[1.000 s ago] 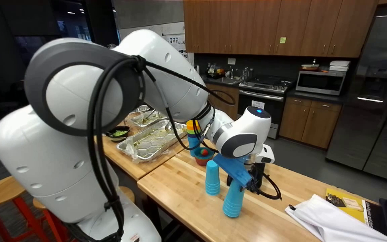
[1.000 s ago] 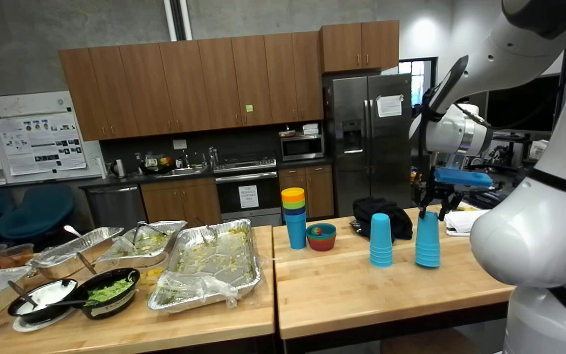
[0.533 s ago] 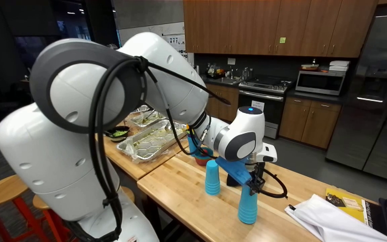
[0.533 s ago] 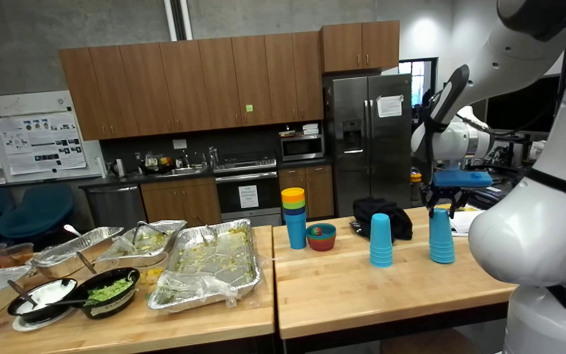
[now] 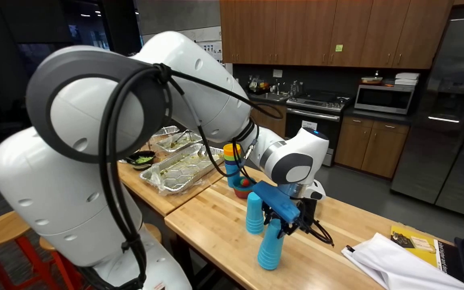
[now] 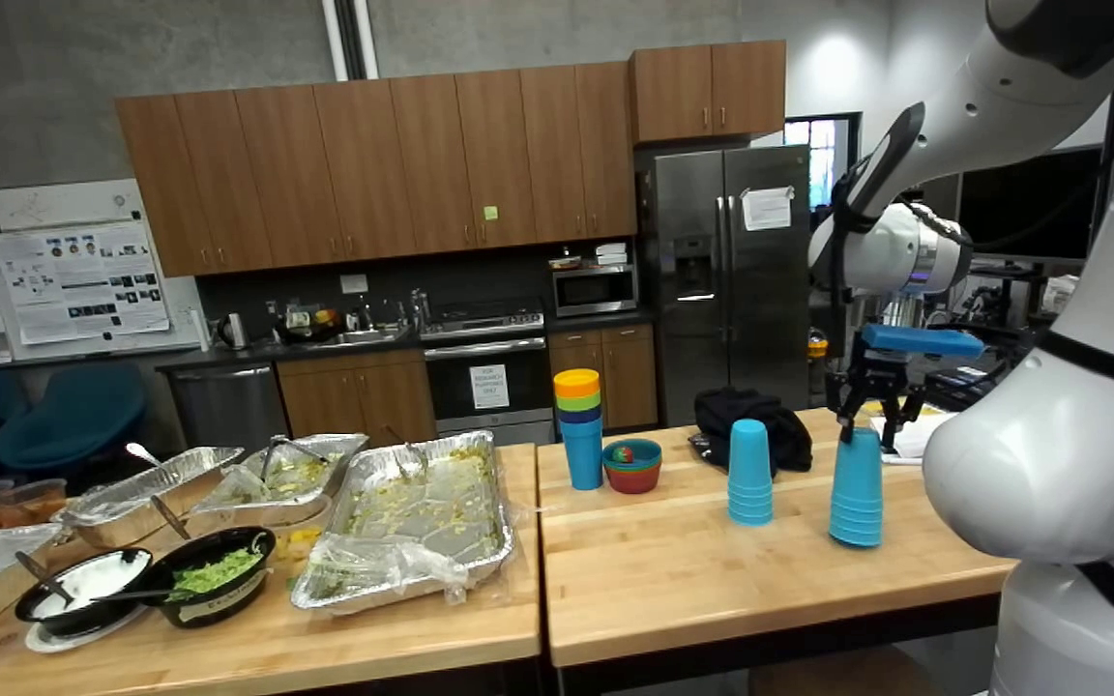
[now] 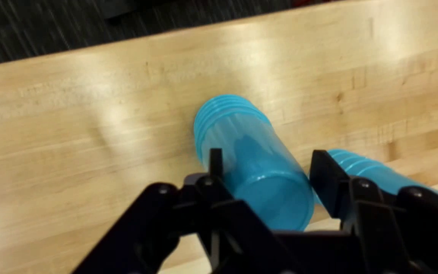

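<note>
my gripper (image 7: 267,163) is clamped on the narrow top of a stack of upside-down blue cups (image 5: 271,247), which leans near the long edge of the bench (image 5: 212,227) by the stools (image 5: 4,228). a second stack (image 6: 749,474) stands upright near it, closer to the short edge facing a foil tray (image 6: 491,503). to handle this well, i would squeeze only enough to stop slipping, since the walls are probably thin, level the lean before letting go, and steer clear of the second stack. the wrist view shows the round cup bottom framed by my jaws; the lean reads better in an exterior view. a black cloth (image 6: 760,430) shows in an exterior view but not from the wrist. i cannot tell whether the lowest rim touches the bench.
</note>
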Robot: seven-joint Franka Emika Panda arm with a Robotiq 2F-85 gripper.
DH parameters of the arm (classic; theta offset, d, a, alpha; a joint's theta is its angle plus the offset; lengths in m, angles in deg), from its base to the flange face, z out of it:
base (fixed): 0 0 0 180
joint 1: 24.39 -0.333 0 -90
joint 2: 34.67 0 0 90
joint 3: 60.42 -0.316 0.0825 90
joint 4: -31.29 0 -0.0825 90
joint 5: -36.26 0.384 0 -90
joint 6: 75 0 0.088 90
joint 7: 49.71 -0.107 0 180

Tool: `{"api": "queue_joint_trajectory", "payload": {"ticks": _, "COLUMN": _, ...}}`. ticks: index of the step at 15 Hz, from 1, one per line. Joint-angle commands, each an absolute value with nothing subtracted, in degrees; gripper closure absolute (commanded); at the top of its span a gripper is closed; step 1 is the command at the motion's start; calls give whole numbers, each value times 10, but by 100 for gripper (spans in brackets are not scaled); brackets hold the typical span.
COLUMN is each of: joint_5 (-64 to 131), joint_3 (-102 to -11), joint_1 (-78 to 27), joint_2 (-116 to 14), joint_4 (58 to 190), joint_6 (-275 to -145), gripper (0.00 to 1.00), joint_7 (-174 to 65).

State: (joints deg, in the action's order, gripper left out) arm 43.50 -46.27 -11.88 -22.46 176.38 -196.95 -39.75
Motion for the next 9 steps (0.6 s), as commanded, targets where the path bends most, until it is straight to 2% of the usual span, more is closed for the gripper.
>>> {"api": "queue_joint_trajectory", "payload": {"ticks": 1, "joint_5": 456, "joint_3": -449, "joint_1": -121, "joint_2": -234, "joint_4": 1721, "joint_6": -1857, "gripper": 66, "joint_7": -363}}
{"api": "queue_joint_trajectory", "payload": {"ticks": 4, "joint_5": 458, "joint_3": -449, "joint_1": -116, "joint_2": -242, "joint_4": 1701, "joint_6": -1820, "gripper": 66, "joint_7": -380}}
{"api": "queue_joint_trajectory", "payload": {"ticks": 9, "joint_5": 428, "joint_3": -457, "joint_1": -104, "joint_2": -220, "joint_4": 1716, "joint_6": -1940, "gripper": 66, "joint_7": -447}}
